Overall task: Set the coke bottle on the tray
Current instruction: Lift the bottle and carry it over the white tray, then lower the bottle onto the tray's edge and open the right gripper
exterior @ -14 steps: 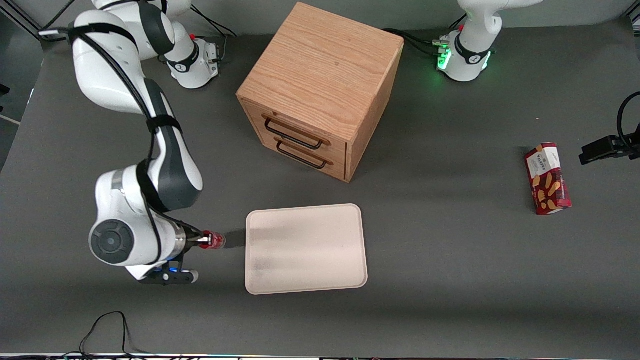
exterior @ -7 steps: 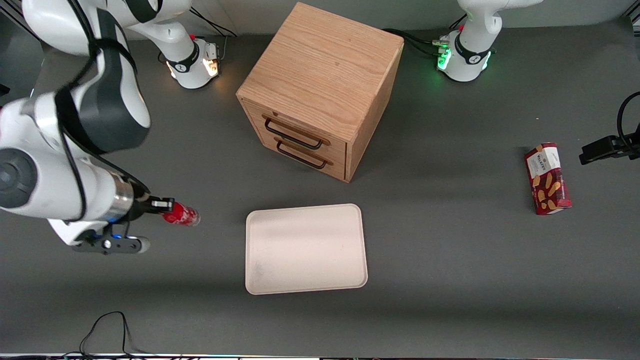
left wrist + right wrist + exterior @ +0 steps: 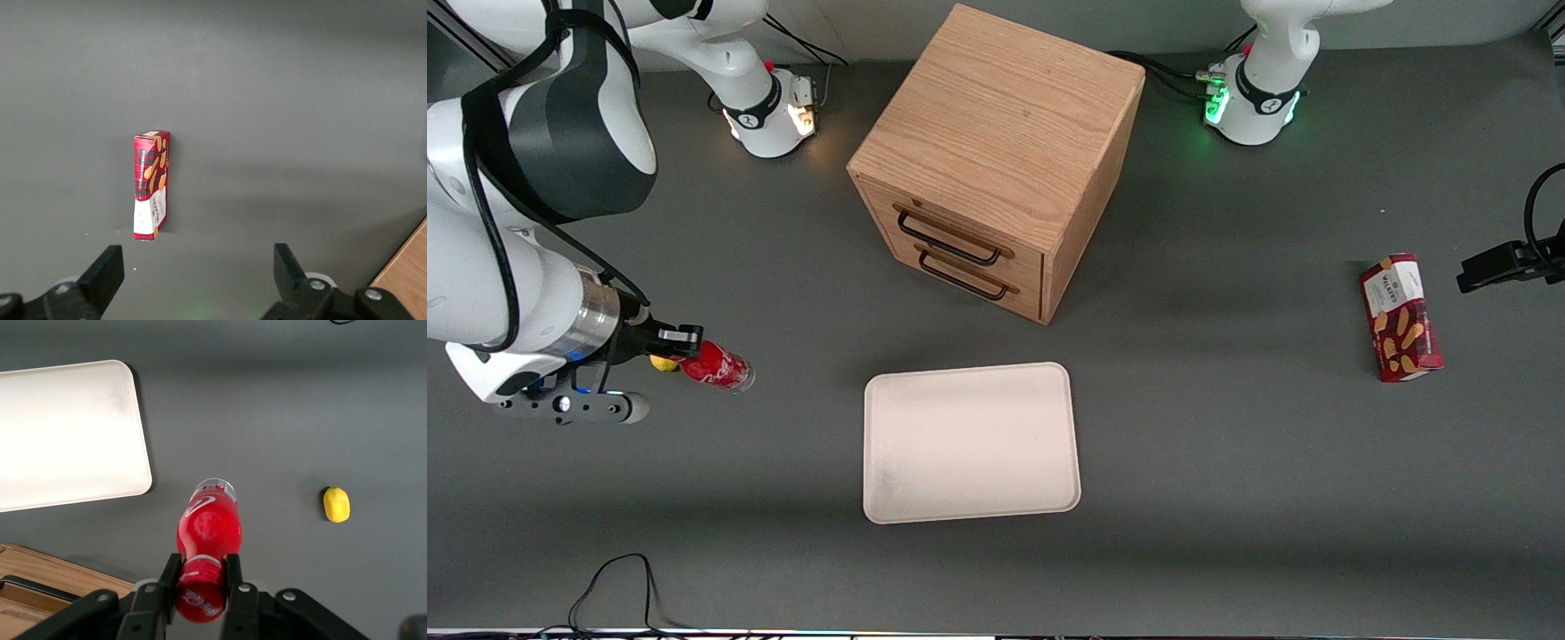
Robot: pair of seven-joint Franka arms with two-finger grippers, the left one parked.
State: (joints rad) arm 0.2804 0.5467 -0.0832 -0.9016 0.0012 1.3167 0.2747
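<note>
My right gripper point(image 3: 682, 351) is shut on the red cap of the coke bottle point(image 3: 718, 366) and holds it up in the air, tilted, with its clear base pointing toward the tray. In the right wrist view the two black fingers point(image 3: 169, 572) clamp the cap, and the bottle point(image 3: 208, 523) hangs above bare table. The cream tray point(image 3: 970, 442) lies flat in front of the wooden drawer cabinet, nearer the front camera than it, and has nothing on it. The tray point(image 3: 67, 440) also shows in the right wrist view. The bottle is a good way off from the tray, toward the working arm's end.
A wooden cabinet point(image 3: 996, 151) with two drawers stands at the table's middle. A small yellow object point(image 3: 336, 504) lies on the table under the gripper; it peeks out in the front view point(image 3: 661, 363). A red biscuit box point(image 3: 1400, 316) lies toward the parked arm's end.
The gripper has lifted the bottle off the table beside the tray and carried it up and away from the tray, toward the working arm's end. The small yellow object has come into sight.
</note>
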